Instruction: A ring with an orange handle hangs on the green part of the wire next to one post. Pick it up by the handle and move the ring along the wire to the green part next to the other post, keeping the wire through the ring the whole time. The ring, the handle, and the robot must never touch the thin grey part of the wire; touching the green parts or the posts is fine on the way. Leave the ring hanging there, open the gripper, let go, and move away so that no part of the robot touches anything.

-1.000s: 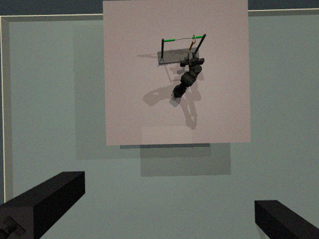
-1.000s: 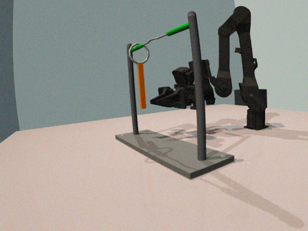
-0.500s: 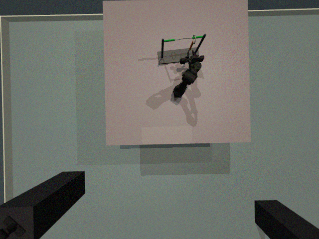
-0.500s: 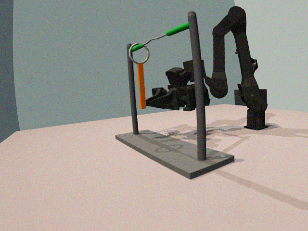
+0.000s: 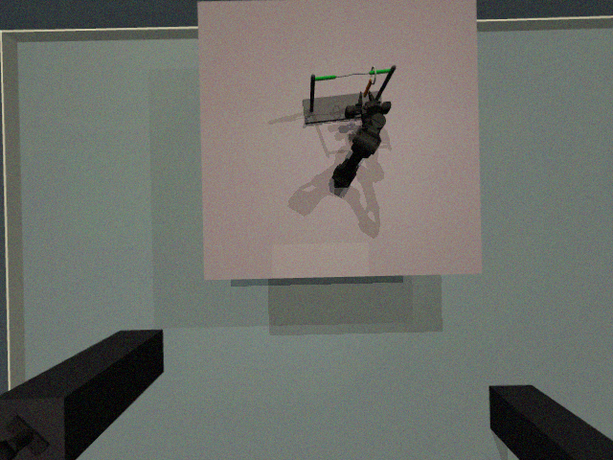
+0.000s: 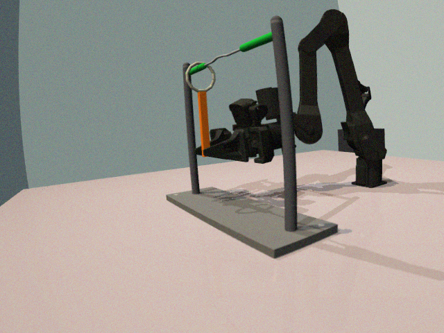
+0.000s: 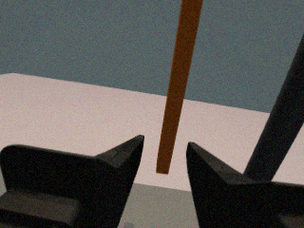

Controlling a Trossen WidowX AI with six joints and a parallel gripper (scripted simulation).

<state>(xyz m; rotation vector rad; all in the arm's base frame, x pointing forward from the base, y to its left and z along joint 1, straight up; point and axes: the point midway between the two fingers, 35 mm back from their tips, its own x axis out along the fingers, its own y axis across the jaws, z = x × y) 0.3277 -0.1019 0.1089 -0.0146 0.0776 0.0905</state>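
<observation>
The ring (image 5: 375,74) (image 6: 214,77) hangs around the green part (image 5: 383,71) (image 6: 198,68) beside the right post (image 5: 386,81) (image 6: 191,143) (image 7: 285,114), which is the far post in the exterior view. Its orange handle (image 5: 368,87) (image 6: 203,121) (image 7: 177,85) hangs down almost upright. My gripper (image 5: 365,93) (image 6: 203,150) (image 7: 165,143) is partly open, its fingertips at the handle's lower end. In the wrist view the handle stands between the tips, with a gap on each side. The other green part (image 5: 325,78) (image 6: 256,41) is beside the other post (image 5: 312,94) (image 6: 284,107).
The thin grey wire (image 5: 352,75) (image 6: 224,55) runs bent between the green parts, above my fingers. The flat grey base (image 5: 324,111) (image 6: 229,211) lies below the gripper. The right post stands close to my right finger in the wrist view.
</observation>
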